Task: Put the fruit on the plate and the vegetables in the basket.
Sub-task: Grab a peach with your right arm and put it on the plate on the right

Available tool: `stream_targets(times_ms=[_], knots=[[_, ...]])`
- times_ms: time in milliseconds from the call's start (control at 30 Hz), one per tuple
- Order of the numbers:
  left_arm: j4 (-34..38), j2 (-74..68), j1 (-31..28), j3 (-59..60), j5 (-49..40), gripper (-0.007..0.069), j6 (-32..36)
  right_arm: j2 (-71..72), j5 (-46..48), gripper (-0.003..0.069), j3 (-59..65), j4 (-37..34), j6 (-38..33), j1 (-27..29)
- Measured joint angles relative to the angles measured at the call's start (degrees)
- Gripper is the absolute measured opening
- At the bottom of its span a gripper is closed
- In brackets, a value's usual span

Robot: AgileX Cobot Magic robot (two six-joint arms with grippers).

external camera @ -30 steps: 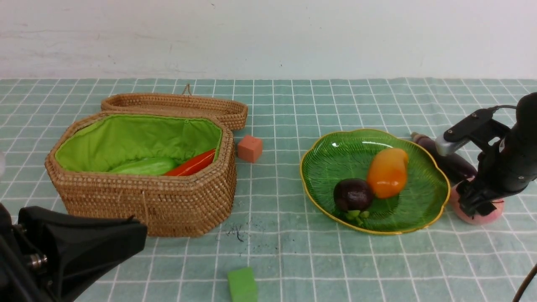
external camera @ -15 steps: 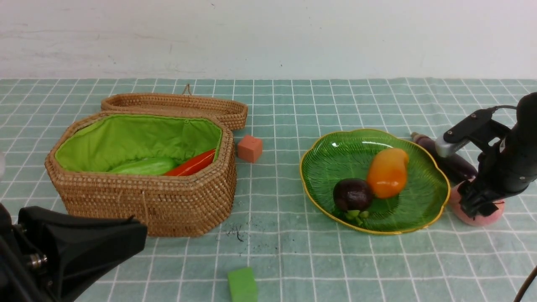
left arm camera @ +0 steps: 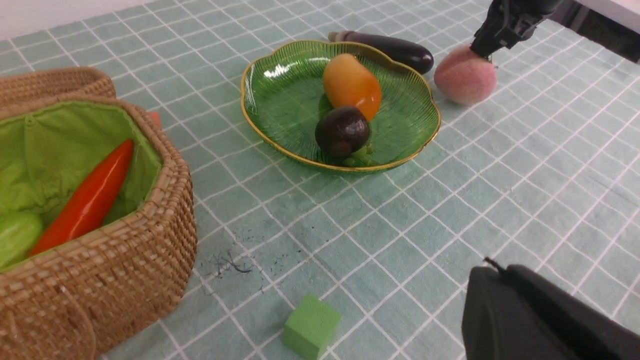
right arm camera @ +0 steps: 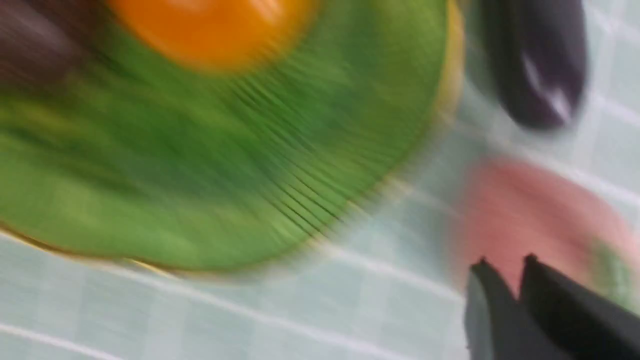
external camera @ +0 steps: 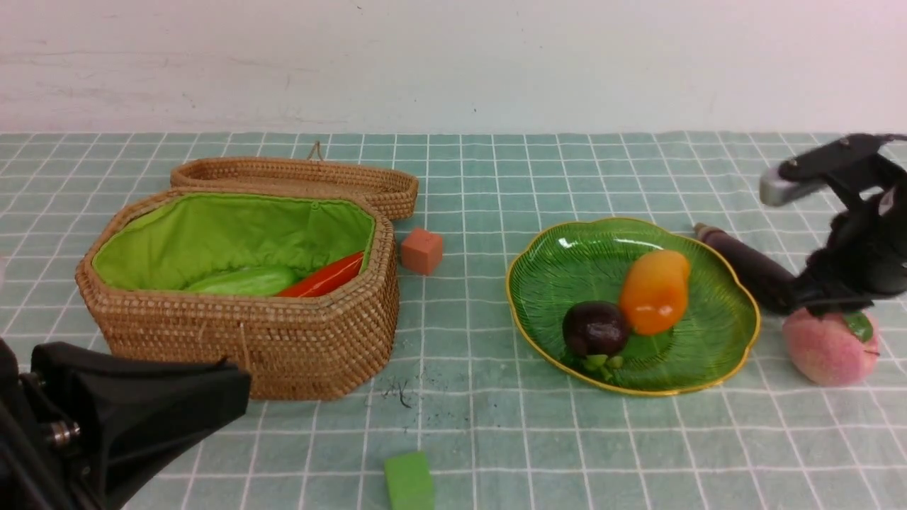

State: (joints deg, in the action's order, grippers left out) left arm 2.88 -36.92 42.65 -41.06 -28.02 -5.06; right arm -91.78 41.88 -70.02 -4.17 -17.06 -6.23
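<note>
The mango (external camera: pixel 655 292) and the mangosteen (external camera: pixel 596 329) are held together on the plate (external camera: pixel 553 262), with the green cap of the mangosteen turned toward the near rim. The peach (external camera: pixel 830 348) is seen on the worktop (external camera: pixel 482 446), outside the plate and just beside it on the right, its green leaf partly exposed. Beyond the peach, the eggplant (external camera: pixel 747 265) is laid aslant beside the plate, its stem end pointed away and its near end partly covered in the front view by the right end effector (right arm camera: pixel 506 262). That end effector is poised by the peach; its tips are drawn nearly together, and nothing is seen gripped between them. The right wrist view is blurred, so whether the peach is touched cannot be told. The left end effector (left arm camera: pixel 492 267) is closed and empty, positioned in front of the basket (external camera: pixel 354 340) at the near left. Inside the green-lined basket, the cucumber (external camera: pixel 244 281) and the pepper (external camera: pixel 326 276) are contained side by side. The lid (external camera: pixel 297 177) is placed behind the basket, with its hollow side exposed. An orange cube (external camera: pixel 422 251) is set to the right of the basket, and a green block (external camera: pixel 409 482) is located nearer the camera.
</note>
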Motion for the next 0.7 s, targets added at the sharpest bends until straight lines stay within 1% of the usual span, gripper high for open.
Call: stream_targets(times_ms=[33,100,233,333,400,500,567,600,633,700], knots=[[0.1,0.0,0.0,0.0,1.3,-0.0008,0.0,0.1,-2.5,0.0018,-0.6,-3.6,-0.9,-2.1],[0.1,0.0,0.0,0.0,3.2,-0.0008,0.0,-1.0,-5.2,0.0003,-2.1,-7.4,-2.5,-4.8],[0.1,0.0,0.0,0.0,4.8,-0.0008,0.0,-2.7,-5.2,0.0001,-3.2,-8.3,-2.6,-5.8],[0.1,0.0,0.0,0.0,4.3,-0.0008,0.0,-2.9,-2.2,0.0001,-4.4,-5.7,1.4,-4.2],[0.1,0.0,0.0,0.0,3.4,-0.0008,0.0,-2.2,0.7,0.0001,-5.6,-2.7,8.4,-1.0],[0.1,0.0,0.0,0.0,3.0,-0.0008,0.0,-1.9,2.6,0.0006,-6.0,1.2,14.4,3.5],[0.1,0.0,0.0,0.0,2.9,-0.0008,0.0,-3.2,2.5,0.0036,-6.0,4.2,16.8,8.2],[0.1,0.0,0.0,0.0,2.9,-0.0008,0.0,-3.6,2.4,0.0045,-6.0,4.7,17.1,8.5],[0.1,0.0,0.0,0.0,2.9,-0.0008,0.0,-5.0,1.4,0.0098,-6.0,5.4,17.1,10.9],[0.1,0.0,0.0,0.0,2.8,-0.0008,0.0,-7.2,-0.2,0.0191,-6.0,5.5,16.7,12.8]])
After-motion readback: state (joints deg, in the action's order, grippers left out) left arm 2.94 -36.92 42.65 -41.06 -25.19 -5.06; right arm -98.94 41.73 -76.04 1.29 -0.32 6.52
